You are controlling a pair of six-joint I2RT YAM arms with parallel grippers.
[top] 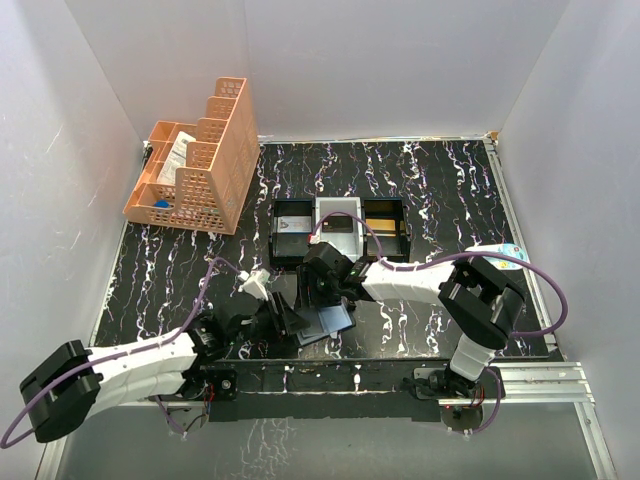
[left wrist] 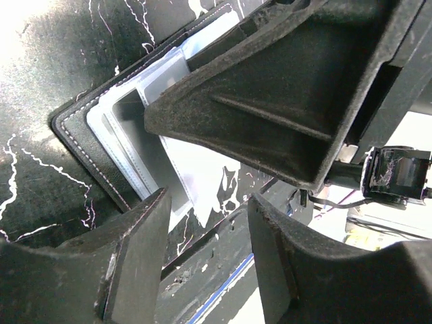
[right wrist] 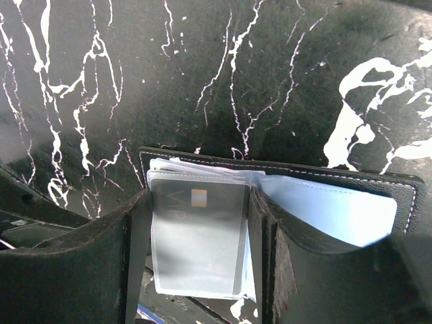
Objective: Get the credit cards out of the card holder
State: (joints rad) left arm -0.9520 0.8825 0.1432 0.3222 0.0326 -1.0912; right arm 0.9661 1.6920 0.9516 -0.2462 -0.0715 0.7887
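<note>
Right fingers [right wrist: 81, 270] half-open, tight on dark card [right wrist: 199, 236] in card holder [right wrist: 337, 206]

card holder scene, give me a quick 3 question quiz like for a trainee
1. True or false: the card holder lies closed on the table.
2. The dark card between the fingers of the right hand shows: A a chip, B a photo, C a barcode.
3. Which sits nearer the card holder, the three-compartment tray or the orange basket?
Key: 1 false, it lies open; 2 A; 3 the tray.
</note>
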